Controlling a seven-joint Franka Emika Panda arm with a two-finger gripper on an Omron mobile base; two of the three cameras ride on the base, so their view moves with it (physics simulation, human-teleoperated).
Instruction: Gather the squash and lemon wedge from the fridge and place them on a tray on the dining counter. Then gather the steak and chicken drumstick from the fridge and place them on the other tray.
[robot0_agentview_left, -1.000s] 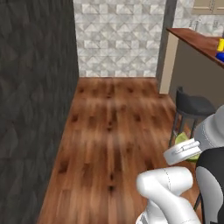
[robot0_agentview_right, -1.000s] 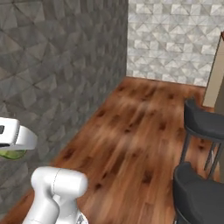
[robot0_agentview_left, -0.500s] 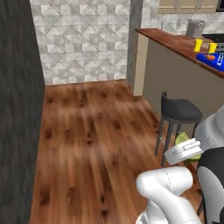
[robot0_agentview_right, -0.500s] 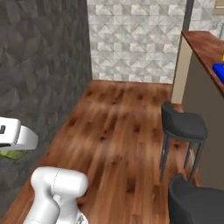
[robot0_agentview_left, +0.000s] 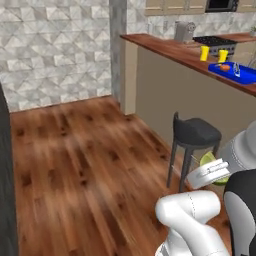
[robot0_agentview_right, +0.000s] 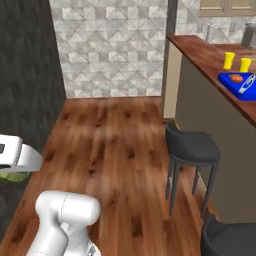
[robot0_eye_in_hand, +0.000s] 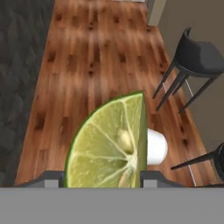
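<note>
My gripper (robot0_eye_in_hand: 101, 177) is shut on the lemon wedge (robot0_eye_in_hand: 109, 144), a yellow-green wedge whose pale cut face with a seed points at the hand camera. A green sliver of the lemon wedge (robot0_agentview_left: 211, 161) peeks out behind the white hand (robot0_agentview_left: 212, 172) low over the floor, and again under the hand (robot0_agentview_right: 12, 159) as the wedge (robot0_agentview_right: 15, 176). The blue tray (robot0_agentview_left: 216, 70) (robot0_agentview_right: 226, 80) sits on the dining counter (robot0_agentview_left: 170, 50) (robot0_agentview_right: 200, 52), far ahead on the right. A small orange piece (robot0_agentview_left: 226, 67) and a pale piece lie in it; whether either is the squash I cannot tell.
A black stool (robot0_agentview_left: 195, 132) (robot0_agentview_right: 192, 145) stands against the counter's beige base, close to the hand; a second stool (robot0_agentview_right: 230, 240) is nearer the base. Two yellow cups (robot0_agentview_left: 204, 52) stand beside the tray. A dark textured wall (robot0_agentview_right: 25, 75) runs along the left, with wood floor between.
The whole picture has swung: the camera turned right, bringing the counter, blue tray and stool into view. The wedge stays in the gripper.
</note>
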